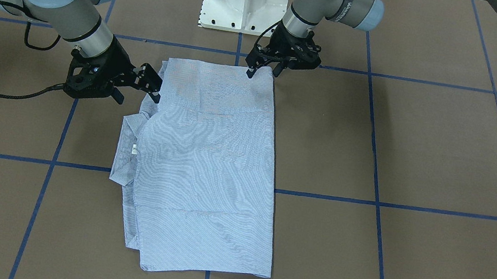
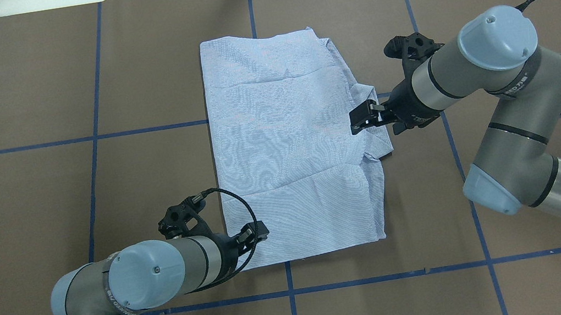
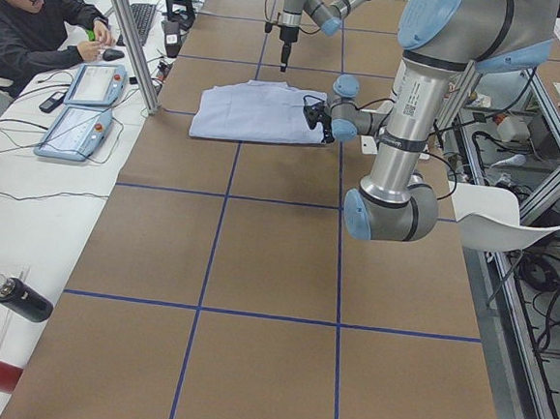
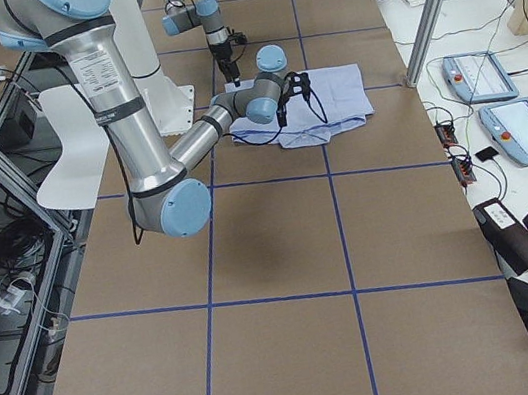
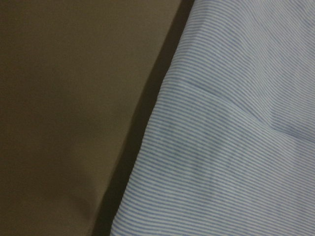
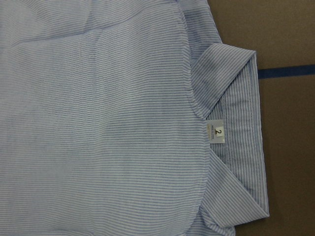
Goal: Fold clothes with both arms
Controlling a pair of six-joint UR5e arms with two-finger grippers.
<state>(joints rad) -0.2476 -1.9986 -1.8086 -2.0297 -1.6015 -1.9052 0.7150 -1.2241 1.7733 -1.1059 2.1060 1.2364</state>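
You're working in a robotics lab: a big table (image 3: 276,258) papered brown and gridded with blue tape (image 3: 204,306), two teach pendants (image 3: 94,85) on the white bench (image 3: 7,227) at ten o'clock in the exterior left view, a person (image 3: 28,15) seated there, an aluminium post (image 3: 129,37) alongside

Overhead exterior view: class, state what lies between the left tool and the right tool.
The folded striped shirt fills the stretch from the left tool to the right tool, as the overhead view shows.

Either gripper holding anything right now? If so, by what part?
Nothing, it seems. The shirt lies flat; the left gripper looks open at its corner, the right gripper open beside its collar-side edge.
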